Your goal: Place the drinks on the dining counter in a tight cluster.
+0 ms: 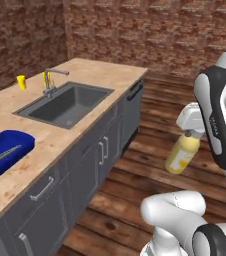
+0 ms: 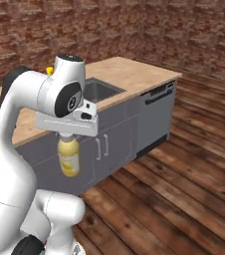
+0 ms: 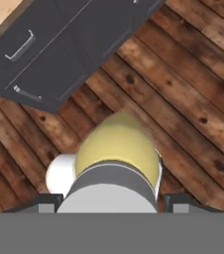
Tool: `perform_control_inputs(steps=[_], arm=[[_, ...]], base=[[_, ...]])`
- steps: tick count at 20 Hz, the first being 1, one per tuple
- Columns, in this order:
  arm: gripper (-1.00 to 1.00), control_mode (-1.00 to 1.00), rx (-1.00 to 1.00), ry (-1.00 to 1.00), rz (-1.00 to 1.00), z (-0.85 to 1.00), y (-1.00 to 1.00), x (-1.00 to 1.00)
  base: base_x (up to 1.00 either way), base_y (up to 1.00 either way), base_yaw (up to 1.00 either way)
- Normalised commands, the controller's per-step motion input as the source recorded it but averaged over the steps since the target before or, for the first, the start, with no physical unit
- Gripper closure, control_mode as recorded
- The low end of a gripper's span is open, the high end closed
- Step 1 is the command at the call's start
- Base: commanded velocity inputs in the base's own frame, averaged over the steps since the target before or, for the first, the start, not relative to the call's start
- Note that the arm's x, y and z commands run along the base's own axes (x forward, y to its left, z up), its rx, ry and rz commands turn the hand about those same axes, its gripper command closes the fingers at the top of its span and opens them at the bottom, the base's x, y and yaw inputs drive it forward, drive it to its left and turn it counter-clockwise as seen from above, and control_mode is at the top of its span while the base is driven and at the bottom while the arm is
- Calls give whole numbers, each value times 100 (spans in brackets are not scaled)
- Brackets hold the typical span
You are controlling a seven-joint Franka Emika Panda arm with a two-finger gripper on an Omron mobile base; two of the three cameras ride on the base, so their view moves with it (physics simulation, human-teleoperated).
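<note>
Carrying the stout yellow bottle (image 1: 183,152) over the plank floor, beside the dining surface (image 1: 60,135).

My end effector (image 2: 67,133) is pinching the bottle at its pale cap end, so the smooth, rounded body hangs below it, long axis near upright and slightly tilted. The steel sink (image 1: 65,103) is my landmark: the bottle hangs off the light-wood top on the grey cabinet side of the sink, and lower than the top. Judging from this, it must go up and across toward the sink.
</note>
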Motion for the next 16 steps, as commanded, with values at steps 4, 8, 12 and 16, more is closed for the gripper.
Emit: perform_control_inputs(steps=[4, 8, 12, 16], arm=[[100, 100, 0, 0, 0, 0, 0, 0], [100, 100, 0, 0, 0, 0, 0, 0], [100, 100, 0, 0, 0, 0, 0, 0], [100, 100, 0, 0, 0, 0, 0, 0]], base=[[18, 93, -26], [-24, 100, -23], [-68, 100, -15], [-74, 100, -15]])
